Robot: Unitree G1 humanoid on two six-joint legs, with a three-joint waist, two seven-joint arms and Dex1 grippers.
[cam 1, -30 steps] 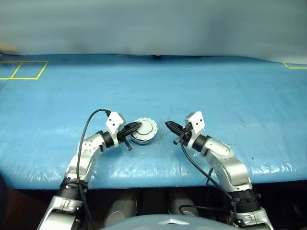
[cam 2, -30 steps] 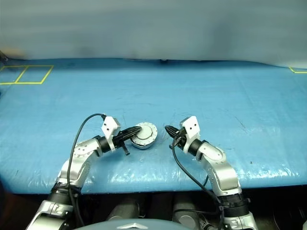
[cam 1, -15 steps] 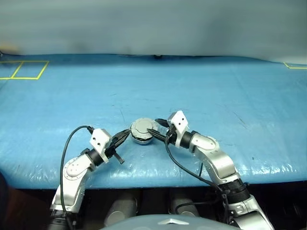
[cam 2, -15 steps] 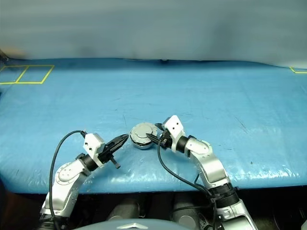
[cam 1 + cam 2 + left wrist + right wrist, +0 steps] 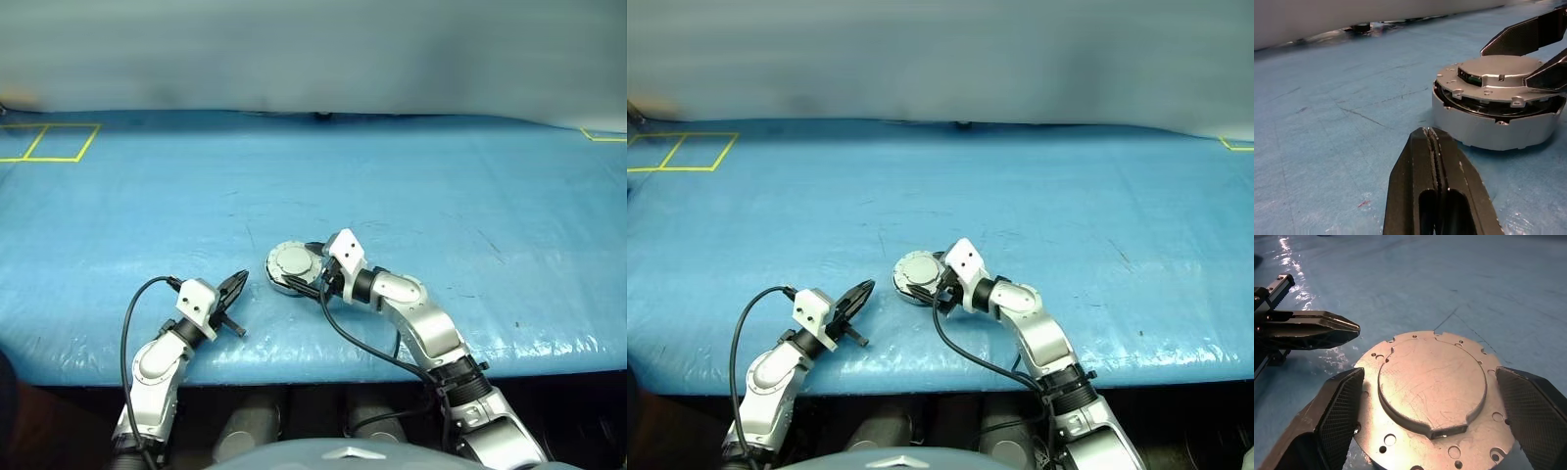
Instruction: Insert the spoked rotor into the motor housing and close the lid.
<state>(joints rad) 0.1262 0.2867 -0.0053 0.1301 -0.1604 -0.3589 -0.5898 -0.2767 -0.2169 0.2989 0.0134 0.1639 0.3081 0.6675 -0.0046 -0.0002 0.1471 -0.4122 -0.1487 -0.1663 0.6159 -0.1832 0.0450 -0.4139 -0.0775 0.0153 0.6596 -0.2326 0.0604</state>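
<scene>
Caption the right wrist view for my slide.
Open right gripper straddles the closed lid; shut left gripper waits beside it.

A lab-like test bench: blue plastic-covered table (image 5: 411, 186) with yellow tape squares (image 5: 49, 143).

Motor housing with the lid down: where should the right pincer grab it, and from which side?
Grip the motor housing by the raised round centre of its lid, coming in at lid height from the robot's right. The right pincer already straddles it, open. The lid has a raised centre and doesn't overhang, so probably better purchase there.
</scene>
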